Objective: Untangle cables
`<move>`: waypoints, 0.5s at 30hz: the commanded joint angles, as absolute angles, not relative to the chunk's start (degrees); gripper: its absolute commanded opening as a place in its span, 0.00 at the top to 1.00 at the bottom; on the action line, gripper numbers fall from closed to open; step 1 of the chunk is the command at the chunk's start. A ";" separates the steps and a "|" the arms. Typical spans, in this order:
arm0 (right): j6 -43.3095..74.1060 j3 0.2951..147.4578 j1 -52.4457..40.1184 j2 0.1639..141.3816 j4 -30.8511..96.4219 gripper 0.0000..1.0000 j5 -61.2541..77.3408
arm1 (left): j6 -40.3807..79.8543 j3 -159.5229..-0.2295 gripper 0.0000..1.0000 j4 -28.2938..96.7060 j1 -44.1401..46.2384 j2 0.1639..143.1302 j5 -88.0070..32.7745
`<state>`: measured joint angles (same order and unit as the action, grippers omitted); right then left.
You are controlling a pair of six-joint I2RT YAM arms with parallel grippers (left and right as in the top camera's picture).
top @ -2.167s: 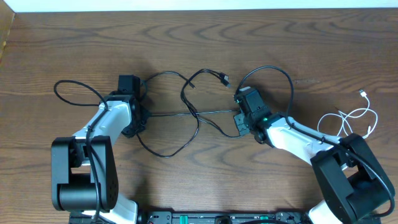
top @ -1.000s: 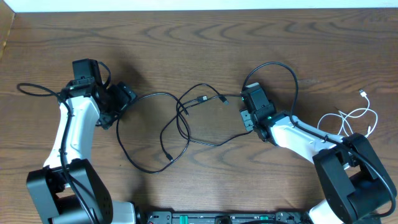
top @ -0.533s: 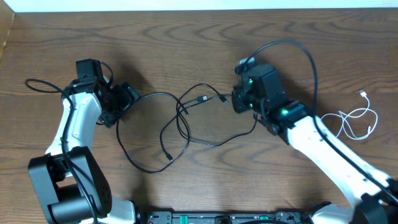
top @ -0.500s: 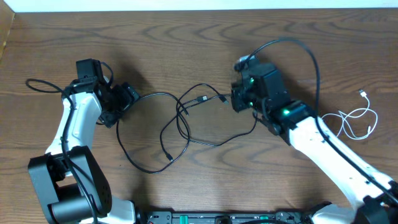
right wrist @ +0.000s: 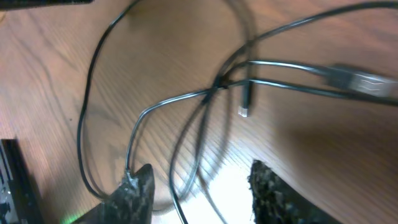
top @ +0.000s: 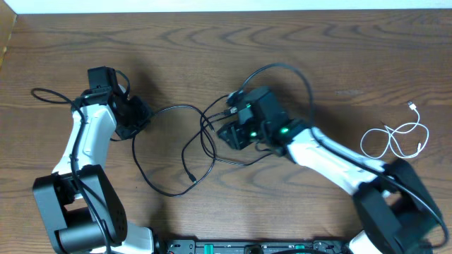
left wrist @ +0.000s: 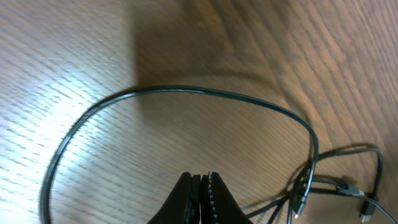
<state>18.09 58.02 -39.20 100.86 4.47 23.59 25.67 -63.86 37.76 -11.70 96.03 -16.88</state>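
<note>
Wooden table [top: 353, 56] bears tangled cables [top: 205, 127]. Right gripper [right wrist: 202, 180] gapes over the knot [right wrist: 219, 84] to seize it; left gripper [left wrist: 200, 186] is clamped, seemingly empty.

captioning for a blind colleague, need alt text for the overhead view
A loose tangle of black cables lies on a wooden table: the robot's right pincer is open over the crossing in the middle, the left pincer shut at the tangle's left end. A white cable lies coiled apart at far right.
</note>
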 commanded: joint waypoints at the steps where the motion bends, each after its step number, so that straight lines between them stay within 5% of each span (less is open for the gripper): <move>1: 19.38 57.58 -41.54 105.65 -0.78 0.60 25.12 | 25.54 -63.86 0.92 37.19 -9.63 96.44 -17.54; 7: 33.26 57.58 -41.89 112.51 -6.42 0.77 18.33 | 25.50 -63.86 0.92 35.53 -5.87 96.51 -17.28; 15: 33.41 57.58 -42.06 117.89 -8.64 0.83 17.89 | 25.54 -63.86 0.91 33.74 -2.37 98.02 -15.81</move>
